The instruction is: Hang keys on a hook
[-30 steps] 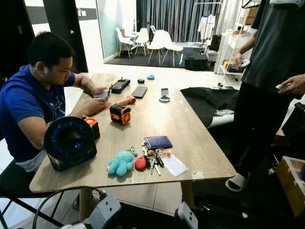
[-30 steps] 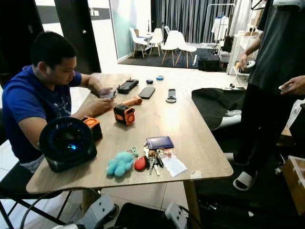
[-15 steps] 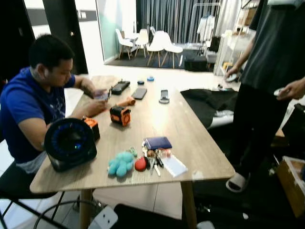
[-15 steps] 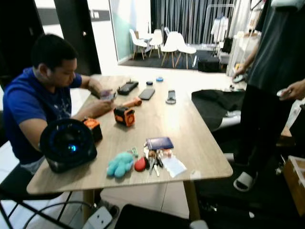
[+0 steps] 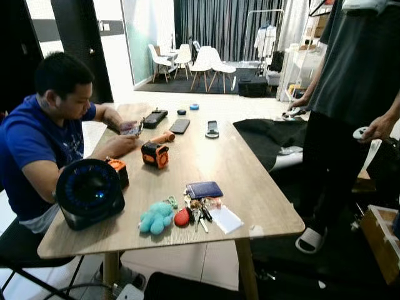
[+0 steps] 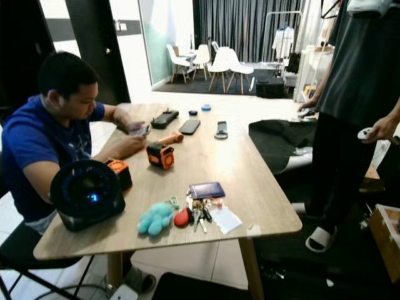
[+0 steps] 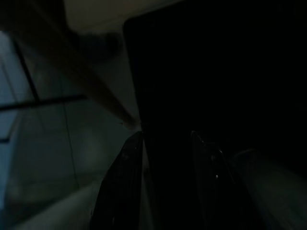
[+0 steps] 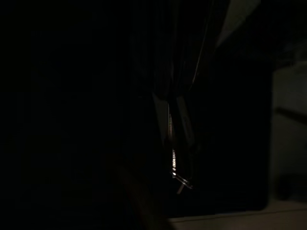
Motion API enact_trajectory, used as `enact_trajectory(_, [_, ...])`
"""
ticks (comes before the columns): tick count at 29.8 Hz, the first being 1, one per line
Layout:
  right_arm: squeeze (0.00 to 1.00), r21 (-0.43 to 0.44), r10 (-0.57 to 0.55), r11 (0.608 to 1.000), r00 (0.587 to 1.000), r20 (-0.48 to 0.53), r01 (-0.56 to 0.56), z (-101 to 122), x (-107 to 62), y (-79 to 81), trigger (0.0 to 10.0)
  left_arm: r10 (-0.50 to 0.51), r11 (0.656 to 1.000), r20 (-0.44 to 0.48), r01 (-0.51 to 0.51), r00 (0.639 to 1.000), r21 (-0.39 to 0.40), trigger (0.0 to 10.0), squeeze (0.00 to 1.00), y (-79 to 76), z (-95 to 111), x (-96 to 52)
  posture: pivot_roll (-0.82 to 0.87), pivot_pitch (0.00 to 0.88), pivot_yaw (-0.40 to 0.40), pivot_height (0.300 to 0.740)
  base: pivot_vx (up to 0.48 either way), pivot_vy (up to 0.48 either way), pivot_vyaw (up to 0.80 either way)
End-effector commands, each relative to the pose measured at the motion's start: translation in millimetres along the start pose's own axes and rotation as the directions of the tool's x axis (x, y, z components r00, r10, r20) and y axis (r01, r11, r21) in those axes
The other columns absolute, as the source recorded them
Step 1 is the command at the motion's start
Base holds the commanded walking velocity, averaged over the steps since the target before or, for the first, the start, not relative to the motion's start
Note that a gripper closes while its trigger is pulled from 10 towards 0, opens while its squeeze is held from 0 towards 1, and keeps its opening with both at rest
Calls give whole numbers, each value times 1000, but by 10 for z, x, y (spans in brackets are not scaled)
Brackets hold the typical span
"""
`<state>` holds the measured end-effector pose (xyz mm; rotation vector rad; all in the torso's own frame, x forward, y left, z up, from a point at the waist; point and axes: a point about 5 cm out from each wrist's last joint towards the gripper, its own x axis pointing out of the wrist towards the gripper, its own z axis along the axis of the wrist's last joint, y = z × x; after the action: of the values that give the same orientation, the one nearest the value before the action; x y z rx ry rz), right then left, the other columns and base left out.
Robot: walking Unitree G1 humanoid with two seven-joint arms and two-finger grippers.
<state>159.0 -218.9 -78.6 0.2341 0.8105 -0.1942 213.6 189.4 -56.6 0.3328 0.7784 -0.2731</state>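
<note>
From the head views we find the keys (image 5: 200, 211) near the desk (image 5: 250, 181) front edge, between a red fob (image 5: 182, 217) and a plastic sleeve (image 5: 226, 219). We judge them light, jangly, best taken by the ring.

Left wrist: our left hand (image 7: 163, 158) hangs idle, fingers parted.

Right wrist: too dark; we cannot tell that hand's state.

Table (image 5: 244, 169) of pale matt wood grain; metal keys (image 5: 199, 212) at 6 o'clock beside fuzzy teal plush toy (image 5: 155, 217)

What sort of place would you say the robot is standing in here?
Probably a lived-in flat: a wooden table strewn with keys, white dining chairs on a rug, and a clothes rack by dark curtains.
</note>
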Motion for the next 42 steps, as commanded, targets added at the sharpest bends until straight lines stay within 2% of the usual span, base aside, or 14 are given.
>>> enact_trajectory(1, [0,32,-59,998,998,10,59,-22,0,-44,0,11,998,-21,-13,1000,-61,10000,0,-31,-85,-10,28,23,40,740,0,0,0])
enact_trajectory(3, [0,51,-79,996,997,6,79,-37,-3,-63,157,6,997,-12,-7,1000,-82,10000,0,-41,-88,-11,28,21,42,740,0,0,0])
enact_trajectory(4, [0,69,-96,993,995,-2,96,-51,-5,-77,1451,7,995,4,-7,1000,-104,10000,0,-43,-80,-12,27,21,44,740,0,0,0])
enact_trajectory(5, [0,69,-96,993,995,-2,96,-51,-5,-77,1451,7,995,4,-7,1000,-104,10000,0,-43,-80,-12,27,21,44,740,0,0,0])
enact_trajectory(6, [0,147,-123,981,992,-30,126,-102,-3,-81,10000,48,987,36,-42,998,-152,10000,0,6,-58,-14,20,15,50,740,0,0,0])
enact_trajectory(8, [0,175,-128,976,991,-40,133,-121,-2,-75,10000,61,984,41,-53,997,-168,10000,0,22,-55,-13,20,15,50,740,0,0,0])
enact_trajectory(10, [0,202,-121,971,992,-45,128,-136,1,-59,10000,65,987,26,-60,998,-151,10000,0,35,-80,-15,20,13,54,740,0,0,0])
enact_trajectory(13, [0,192,-104,975,994,-35,109,-141,9,-7,10000,50,986,-1,-50,999,-157,10000,0,34,-126,-20,22,13,57,740,0,0,0])
enact_trajectory(14, [0,189,-96,977,995,-35,101,-162,14,48,10000,49,995,-51,-54,998,-89,10000,0,64,-175,-26,28,14,55,740,0,0,0])
enact_trajectory(18, [0,183,-78,979,996,-45,85,-208,18,142,10000,64,988,-37,-68,997,-140,10000,0,98,-151,-23,42,9,56,740,0,0,0])
enact_trajectory(28, [0,163,-60,984,996,-59,69,-216,41,242,10000,16,994,-15,-17,1000,-112,10000,0,74,-91,-1,74,1,81,740,0,0,0])
enact_trajectory(34, [0,96,-28,995,997,-69,34,-222,50,304,10000,18,996,-19,-19,1000,-83,10000,0,123,-109,-16,87,0,84,740,0,0,0])
enact_trajectory(38, [0,62,-19,998,998,-67,23,-193,60,297,10000,15,996,-18,-17,1000,-88,10000,0,118,-117,-19,89,2,69,740,0,0,0])
enact_trajectory(42, [0,-14,-5,1000,998,-68,4,-144,72,254,10000,23,995,-18,-24,1000,-102,10000,0,75,-148,-24,90,12,30,740,0,0,0])
